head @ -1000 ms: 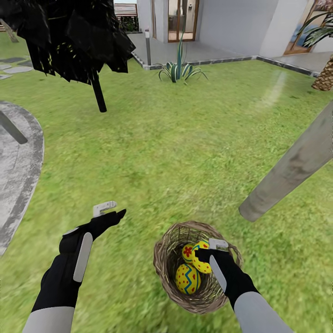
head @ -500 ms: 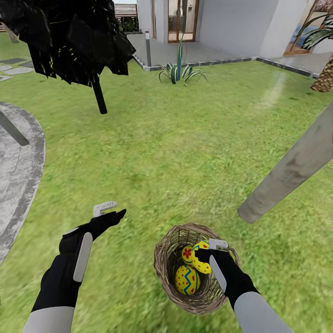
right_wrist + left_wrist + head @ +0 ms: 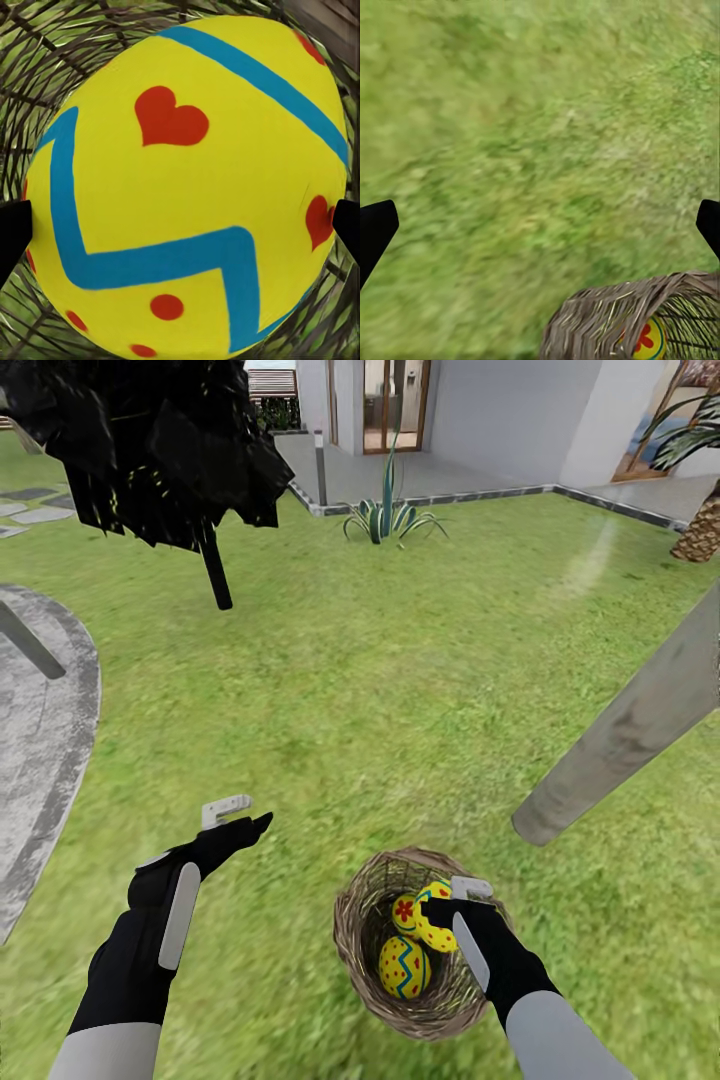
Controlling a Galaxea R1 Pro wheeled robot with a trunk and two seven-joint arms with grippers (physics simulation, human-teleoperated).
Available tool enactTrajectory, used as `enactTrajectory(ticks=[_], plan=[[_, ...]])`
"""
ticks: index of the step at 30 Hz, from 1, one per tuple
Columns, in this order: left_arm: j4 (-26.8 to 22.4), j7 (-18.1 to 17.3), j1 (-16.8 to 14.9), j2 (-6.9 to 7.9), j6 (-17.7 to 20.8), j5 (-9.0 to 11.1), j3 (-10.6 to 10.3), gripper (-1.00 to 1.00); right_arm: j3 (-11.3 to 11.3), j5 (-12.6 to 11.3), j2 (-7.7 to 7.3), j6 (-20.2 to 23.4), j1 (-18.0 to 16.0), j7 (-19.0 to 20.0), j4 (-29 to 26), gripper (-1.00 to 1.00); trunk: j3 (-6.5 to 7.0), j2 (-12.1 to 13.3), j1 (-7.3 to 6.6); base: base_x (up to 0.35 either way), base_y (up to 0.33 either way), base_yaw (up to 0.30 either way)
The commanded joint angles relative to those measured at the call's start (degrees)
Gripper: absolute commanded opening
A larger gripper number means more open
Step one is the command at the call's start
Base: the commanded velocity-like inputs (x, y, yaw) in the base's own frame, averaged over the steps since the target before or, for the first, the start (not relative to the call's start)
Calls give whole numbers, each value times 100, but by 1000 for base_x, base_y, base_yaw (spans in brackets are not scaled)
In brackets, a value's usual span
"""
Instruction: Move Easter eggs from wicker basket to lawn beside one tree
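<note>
The wicker basket (image 3: 350, 950) stands on the lawn (image 3: 380, 690) just in front of me. Three Easter eggs lie inside it: one with a red flower (image 3: 403, 910), one with a blue zigzag (image 3: 404, 967), and a third (image 3: 437, 932) under my right gripper (image 3: 448, 900). That gripper reaches into the basket and is open around the third egg (image 3: 187, 187), its fingertips (image 3: 15, 232) at the egg's sides. My left gripper (image 3: 255, 810) hovers open over bare grass, left of the basket (image 3: 607, 322). The tree's pale trunk (image 3: 630, 730) leans up from the grass right of the basket.
A near-black tree (image 3: 150, 440) with a thin trunk stands at the back left. Grey paving (image 3: 40, 720) curves along the left side. A spiky plant (image 3: 385, 510) and a paved terrace in front of the white house (image 3: 500, 410) lie beyond the grass.
The whole picture has shifted slightly, so the camera moved. Both grippers keep their places, the right one still around the egg in the basket.
</note>
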Motion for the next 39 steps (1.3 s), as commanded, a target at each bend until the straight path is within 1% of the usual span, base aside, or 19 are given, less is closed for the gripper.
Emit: enactTrajectory(ticks=[1,17,18,21,23,29,32,34,36,37,38,39], plan=[[-5,-29,-4,-6,36,9,18,100,-5,-60,4,19,-1,-44,-9,-100,15,40,-23,0,0,0],[-5,-29,-4,-6,36,9,19,100,4,-42,8,36,6,-44,-24,-100,302,681,-374,0,0,0],[-5,-29,-4,-6,34,9,20,100,5,-40,9,54,7,-44,-25,-100,320,721,-396,0,0,0],[-5,-29,-4,-6,29,9,25,100,6,-31,9,332,8,-31,-61,-100,374,842,-462,0,0,0],[-12,-29,-4,-6,23,9,26,100,6,-30,10,390,8,-27,-69,-100,410,922,-506,0,0,0],[-14,-29,-4,-6,18,9,27,100,6,-20,10,444,8,-26,-136,-100,410,922,-506,0,0,0],[-14,-29,-4,-6,18,9,27,100,14,-23,10,533,34,-26,-319,-100,410,922,-506,0,0,0],[-14,-29,-4,-6,18,9,27,100,16,-20,10,876,131,-26,-685,-100,410,922,-506,0,0,0],[-14,-29,-4,-6,18,9,27,100,26,-23,12,1030,312,-26,-1116,-100,410,922,-506,0,0,0],[-14,-29,-3,-6,18,10,27,100,32,-24,14,1223,385,-26,-1307,-100,410,922,-506,0,0,0],[-14,-29,-3,-6,18,9,27,100,32,-24,14,1369,406,-26,-1396,-100,410,922,-506,0,0,0],[-14,-29,-2,-6,18,9,27,100,32,-24,16,1422,416,-26,-1440,-100,410,922,-506,0,0,0]])
